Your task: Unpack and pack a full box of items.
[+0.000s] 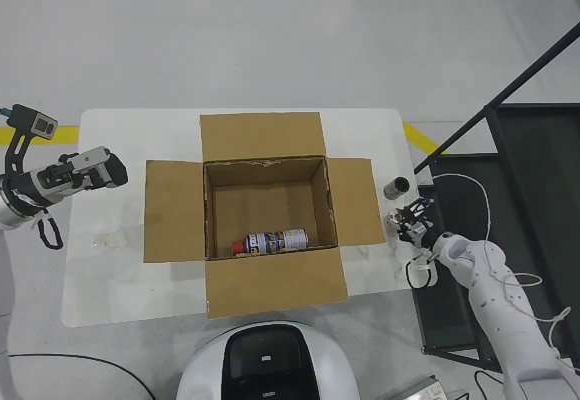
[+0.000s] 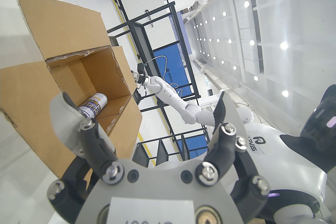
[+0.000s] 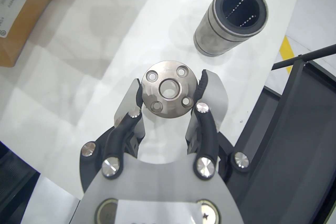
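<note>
Right tool [image 3: 170,89] is clamped on the round steel flange [image 3: 168,104] at the desk's [image 1: 120,260] right edge, just beside the upright linear bearing [image 3: 228,25], and the spray can [image 1: 276,241] lies lengthwise along the cardboard box's [image 1: 265,172] near wall, with the wide-open left tool [image 2: 143,107] hovering beyond its left flap.

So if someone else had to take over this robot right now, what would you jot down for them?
Left gripper: open and empty, over the white table to the left of the cardboard box.
Right gripper: shut on a round metal flange, at the table's right end, clear of the box.
Things: a spray can lies on its side inside the open box. A metal linear bearing stands upright on the table beside the flange.
Done: the bearing and flange appear to be out of the box.
Left: probably set the flange down, fetch the can, then pack everything back.
</note>
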`<action>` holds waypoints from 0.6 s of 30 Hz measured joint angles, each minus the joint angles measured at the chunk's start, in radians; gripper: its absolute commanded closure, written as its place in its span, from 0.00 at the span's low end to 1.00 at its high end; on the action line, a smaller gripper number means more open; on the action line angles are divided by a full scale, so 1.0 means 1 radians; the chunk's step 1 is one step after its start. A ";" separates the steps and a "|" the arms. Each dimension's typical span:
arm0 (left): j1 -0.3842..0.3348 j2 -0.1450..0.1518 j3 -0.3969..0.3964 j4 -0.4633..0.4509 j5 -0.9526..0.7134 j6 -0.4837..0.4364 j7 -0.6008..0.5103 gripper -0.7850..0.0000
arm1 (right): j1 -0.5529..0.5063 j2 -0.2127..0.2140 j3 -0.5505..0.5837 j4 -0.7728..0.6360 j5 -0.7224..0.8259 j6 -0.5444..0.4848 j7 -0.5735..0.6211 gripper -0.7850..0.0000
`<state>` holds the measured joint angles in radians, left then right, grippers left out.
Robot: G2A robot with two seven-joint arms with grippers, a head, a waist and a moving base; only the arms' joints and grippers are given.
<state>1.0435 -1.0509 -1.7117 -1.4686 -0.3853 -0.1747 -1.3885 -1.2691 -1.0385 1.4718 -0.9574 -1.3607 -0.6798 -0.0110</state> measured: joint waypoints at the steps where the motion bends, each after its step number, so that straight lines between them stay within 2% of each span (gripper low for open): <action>1: 0.000 0.000 0.000 0.000 0.000 0.000 0.000 0.00 | -0.002 0.000 -0.003 -0.003 -0.003 -0.001 0.003 1.00; 10: 0.000 0.000 0.000 0.000 0.000 0.000 0.000 0.00 | -0.018 0.001 -0.028 0.006 -0.041 0.023 0.010 1.00; 11: 0.000 0.000 0.000 0.000 0.000 0.000 0.000 0.00 | -0.020 0.002 -0.027 0.007 -0.042 0.025 0.007 0.59; 12: 0.000 0.000 0.000 0.000 0.000 0.000 0.000 0.00 | -0.022 0.003 -0.025 0.009 -0.041 0.026 0.007 0.00; 18: 0.000 0.000 0.000 0.000 0.000 0.000 0.000 0.00 | -0.012 0.003 -0.028 0.020 -0.023 0.025 0.012 0.00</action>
<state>1.0435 -1.0509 -1.7117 -1.4686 -0.3853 -0.1747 -1.3885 -1.2815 -1.0353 1.4434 -0.9373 -1.3841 -0.6543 0.0009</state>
